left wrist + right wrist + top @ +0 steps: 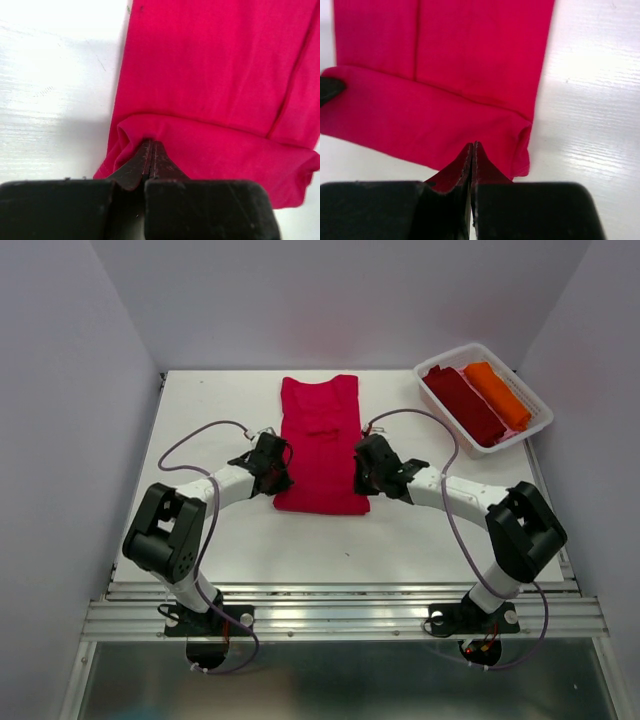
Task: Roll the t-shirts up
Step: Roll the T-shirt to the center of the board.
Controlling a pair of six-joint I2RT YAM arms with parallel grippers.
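Both jaws shut at red tee (320, 445) fold | white tbl (420, 540) | lilac walls (60, 390)

red t-shirt (320, 445) flat, near hem folded | maroon roll (466, 405), orange roll (497, 395) far-right

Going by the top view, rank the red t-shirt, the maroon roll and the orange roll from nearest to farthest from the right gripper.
1. red t-shirt: touching the right gripper, on its left.
2. maroon roll: far right, in the left half of the tray.
3. orange roll: just beyond the maroon one, in the tray's right half.
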